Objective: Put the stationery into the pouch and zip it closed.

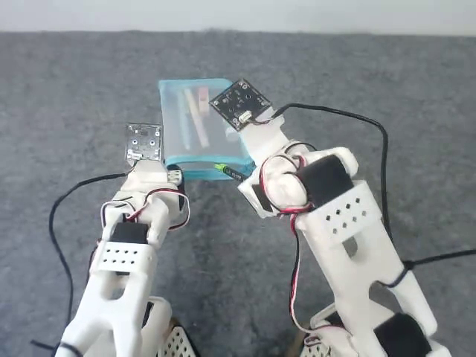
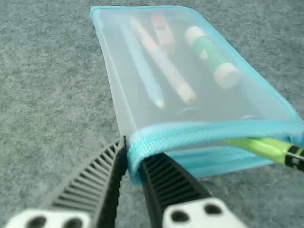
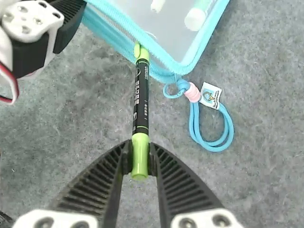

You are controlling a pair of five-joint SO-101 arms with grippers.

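Observation:
A translucent pouch (image 1: 201, 126) with a light-blue zipper edge lies on the grey carpet, holding pens and a glue stick (image 2: 211, 56). My left gripper (image 2: 133, 178) is shut on the pouch's (image 2: 190, 85) open zipper edge at its corner. My right gripper (image 3: 139, 166) is shut on the rear end of a green and black marker (image 3: 141, 109), whose tip sits inside the pouch's (image 3: 175, 23) open mouth. In the high view the marker (image 1: 227, 170) pokes out of the mouth between the two arms.
A blue cord loop (image 3: 211, 126) with a pink bead and a small tag hangs off the pouch's zipper end. Grey carpet (image 1: 387, 82) surrounds the pouch on all sides. A black cable (image 1: 372, 130) runs along the right arm.

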